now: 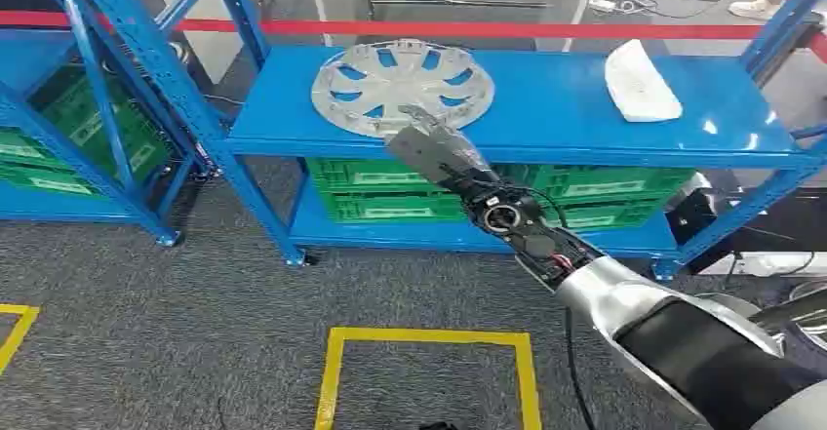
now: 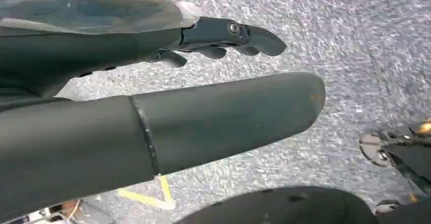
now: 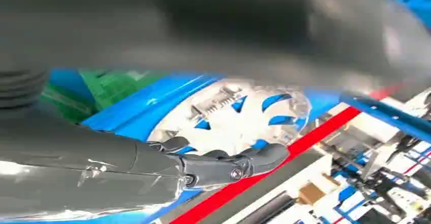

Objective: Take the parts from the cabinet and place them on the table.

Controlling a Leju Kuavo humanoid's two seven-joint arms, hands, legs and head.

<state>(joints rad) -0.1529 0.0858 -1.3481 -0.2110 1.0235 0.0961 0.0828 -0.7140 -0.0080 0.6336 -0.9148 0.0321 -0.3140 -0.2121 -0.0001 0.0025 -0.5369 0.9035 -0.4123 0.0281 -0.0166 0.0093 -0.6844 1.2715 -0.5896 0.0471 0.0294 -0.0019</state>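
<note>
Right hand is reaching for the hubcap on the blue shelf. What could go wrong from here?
1. The hubcap is wide, flat and lies near the front edge of the shelf; the right hand may only catch the rim, so it could slip or tip off onto the floor.
2. The upright stands close on one side; a swing that way could strike it.
3. The left hand hangs low, giving no support.

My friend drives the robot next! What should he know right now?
Right hand: open, reaching at the near rim of the round silver plastic hubcap; its fingers hold nothing.
Left hand: hanging over grey carpet, holding nothing.
The hubcap and a white moulded plastic part both lie on the blue metal shelf.
Done: nothing moved.
Left: grasp both, carry to table.
</note>
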